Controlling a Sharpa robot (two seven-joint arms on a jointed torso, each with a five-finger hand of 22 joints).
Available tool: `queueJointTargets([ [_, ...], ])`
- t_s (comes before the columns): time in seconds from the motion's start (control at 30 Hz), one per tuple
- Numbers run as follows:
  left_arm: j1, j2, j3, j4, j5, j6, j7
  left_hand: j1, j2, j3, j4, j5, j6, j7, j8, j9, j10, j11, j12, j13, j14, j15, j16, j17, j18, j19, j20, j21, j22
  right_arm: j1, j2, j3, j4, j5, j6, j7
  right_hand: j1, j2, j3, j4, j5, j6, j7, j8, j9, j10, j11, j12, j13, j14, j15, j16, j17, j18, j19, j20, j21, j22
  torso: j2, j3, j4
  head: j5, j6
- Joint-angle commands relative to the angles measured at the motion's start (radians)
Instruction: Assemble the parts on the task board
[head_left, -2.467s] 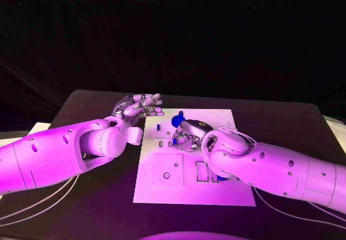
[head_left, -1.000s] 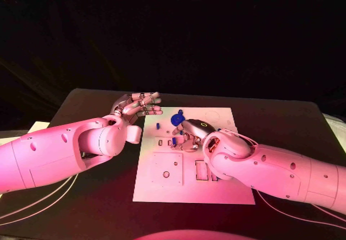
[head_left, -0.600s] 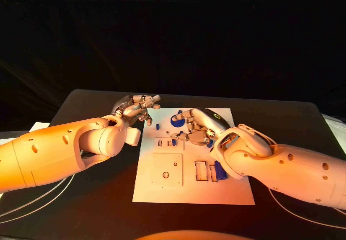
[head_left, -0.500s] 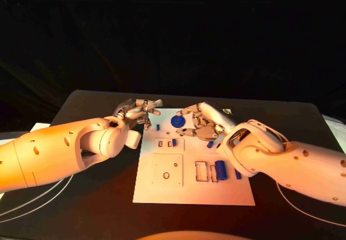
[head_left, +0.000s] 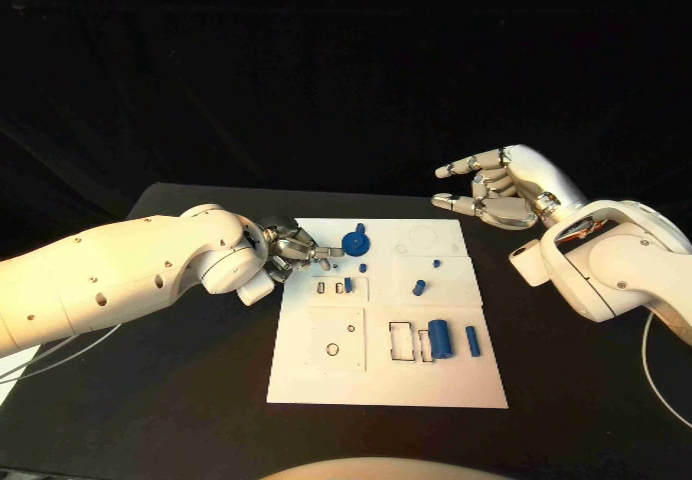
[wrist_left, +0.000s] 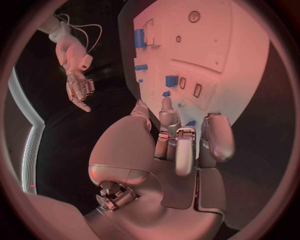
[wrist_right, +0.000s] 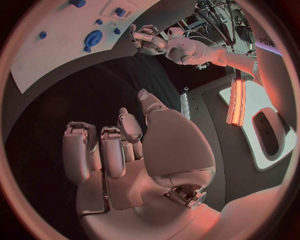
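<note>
Head view: the task board (head_left: 387, 380) lies between the hands, long axis running away from the robot. Left hand (head_left: 293, 250) over the board's far-left part, fingers curled, holding nothing visible. Right hand (head_left: 508, 188) raised beyond the board's far-right corner, fingers apart, empty. 2 upright-lying blue cylinders (head_left: 441, 337) point along the board's length.
Left wrist view: fingertips (wrist_left: 166, 102) just beside small blue parts (wrist_left: 171, 80).
Right wrist view: round blue part (wrist_right: 94, 38) well ahead of the spread fingers (wrist_right: 114, 150).
</note>
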Motion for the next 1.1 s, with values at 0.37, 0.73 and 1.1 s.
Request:
queueJointTargets([
  [0.37, 0.022, 0.083, 0.0, -0.04, -0.197, 0.148, -0.212, -0.032, 0.027, -0.09, 0.001, -0.009, -0.043, -0.02, 0.133, 0.138, 0.053, -0.02, 0.099, 0.105, 0.105, -0.022, 0.003, 0.263, -0.037, 0.045, -0.013, 0.075, 0.126, 0.005, 0.007, -0.001, -0.024, 0.139, -0.048, 0.056, -0.003, 0.008, -0.009, 0.003, 0.051, 0.018, -0.003, 0.01, 0.002, -0.005, -0.009, -0.008, -0.009, 0.087, -0.005, -0.008, 0.191, -0.006, -0.002, -0.003, -0.003, -0.005, -0.003, 0.0029, -0.0038, 0.004, -0.009],
  [0.73, 0.026, 0.15, -0.003, -0.092, -0.217, 0.179, -0.236, -0.04, 0.037, -0.114, 0.001, -0.009, -0.051, -0.027, 0.157, 0.169, 0.069, -0.025, 0.124, 0.133, 0.105, -0.026, 0.003, 0.263, -0.042, 0.055, -0.018, 0.089, 0.151, 0.005, 0.023, -0.002, -0.044, 0.138, -0.036, 0.035, -0.003, 0.009, -0.009, 0.003, 0.057, 0.019, -0.004, 0.01, 0.001, -0.007, -0.009, -0.011, -0.011, 0.086, -0.005, -0.01, 0.189, -0.005, -0.004, -0.003, -0.005, -0.009, -0.001, 0.0018, -0.0037, 0.002, -0.016],
  [1.1, 0.027, 0.187, -0.003, -0.112, -0.26, 0.214, -0.245, -0.036, 0.041, -0.121, 0.0, -0.009, -0.053, -0.029, 0.168, 0.183, 0.075, -0.027, 0.134, 0.144, 0.105, -0.028, 0.003, 0.263, -0.044, 0.06, -0.02, 0.096, 0.164, 0.005, 0.034, -0.002, -0.053, 0.131, -0.018, 0.014, -0.003, 0.009, -0.01, 0.003, 0.058, 0.019, -0.004, 0.01, 0.001, -0.008, -0.009, -0.013, -0.013, 0.086, -0.005, -0.011, 0.188, -0.004, -0.005, -0.003, -0.006, -0.011, -0.002, 0.0012, -0.004, -0.006, -0.019],
])
